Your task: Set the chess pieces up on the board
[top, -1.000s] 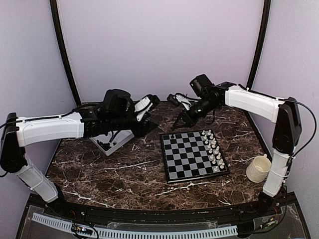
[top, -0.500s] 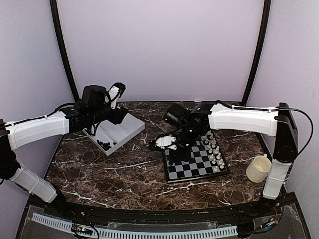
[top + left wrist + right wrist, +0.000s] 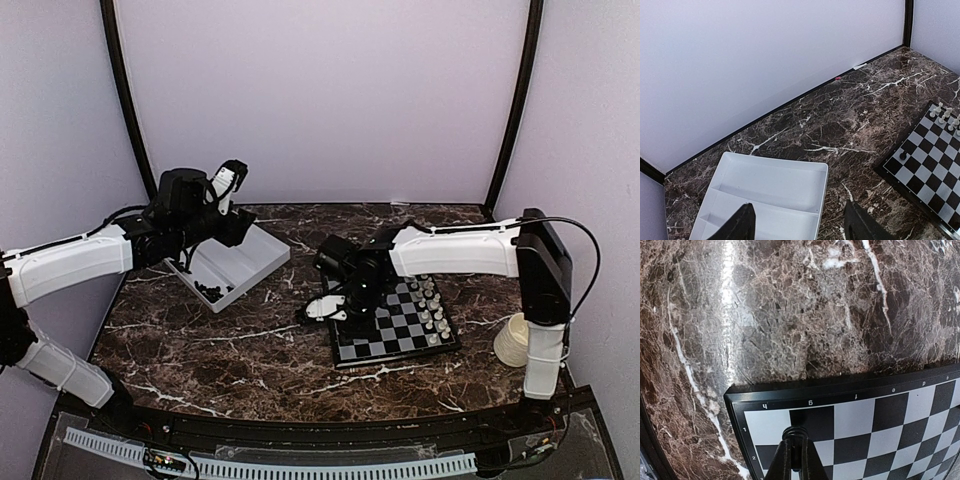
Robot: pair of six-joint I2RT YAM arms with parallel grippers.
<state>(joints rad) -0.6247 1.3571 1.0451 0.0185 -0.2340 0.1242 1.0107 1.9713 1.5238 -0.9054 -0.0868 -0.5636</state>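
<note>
The board (image 3: 395,318) lies right of the table's middle, with white chessmen (image 3: 430,300) along its right side. My right gripper (image 3: 346,310) hangs over the board's left edge. In the right wrist view it (image 3: 797,462) is shut on a black chess piece (image 3: 801,432) just above the corner squares of the board (image 3: 880,410). One black piece (image 3: 903,155) stands on the board's far left corner. More black pieces (image 3: 212,292) lie in the white tray (image 3: 250,262). My left gripper (image 3: 238,230) hovers open over that tray (image 3: 770,185), holding nothing.
A cream cup (image 3: 518,338) stands at the right edge of the table beside the right arm's base. The tray sits at the back left, near the wall. Dark marble tabletop (image 3: 230,350) spreads in front of both.
My right arm has swung from the back of the table down to the board's left edge with the piece. The left arm pulled back over the tray and opened a little wider.
</note>
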